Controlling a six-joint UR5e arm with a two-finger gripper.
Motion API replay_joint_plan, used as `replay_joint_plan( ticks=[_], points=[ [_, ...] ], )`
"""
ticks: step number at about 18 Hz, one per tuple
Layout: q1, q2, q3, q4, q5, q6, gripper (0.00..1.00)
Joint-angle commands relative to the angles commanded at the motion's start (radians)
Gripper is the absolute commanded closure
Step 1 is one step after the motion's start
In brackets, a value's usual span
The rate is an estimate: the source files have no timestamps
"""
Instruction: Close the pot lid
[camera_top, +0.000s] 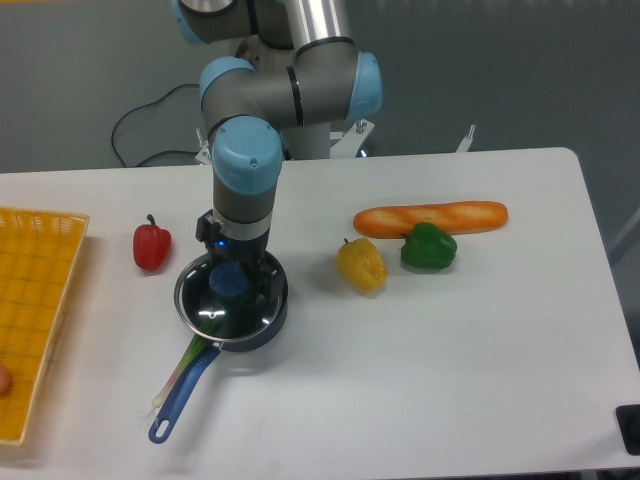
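Gripper (236, 272) poised over the lid's knob, lid lying on the pot.

Fixed camera: the gripper points straight down at the blue knob in the middle of the lid (215, 308); whether its fingers clasp the knob or stand clear of it, I cannot tell. The glass lid sits flat on the pot (270, 322), directly beneath the gripper, its metal rim matching the pot's edge. The pot's long blue handle (178, 400) runs away below and to the left, with a pale green stalk (178, 362) lying alongside it. On the bench (450, 360), a red pepper (152, 246) sits just left of the gripper, a yellow pepper (361, 264), a green pepper (428, 247) and a baguette (431, 217) lie well to its right, and a yellow basket (30, 300) is far to the left.
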Motion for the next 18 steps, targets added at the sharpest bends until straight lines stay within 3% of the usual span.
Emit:
replay_joint_plan(
  ticks=[2,6,13,18],
  points=[
    [0.005,0.002,0.031,-0.017,0.057,0.012,0.00],
    [0.046,0.028,0.061,-0.119,0.075,0.201,0.00],
    [0.144,0.081,0.060,-0.144,0.097,0.391,0.00],
    [0.227,0.110,0.060,-0.196,0.106,0.535,0.00]
  ],
)
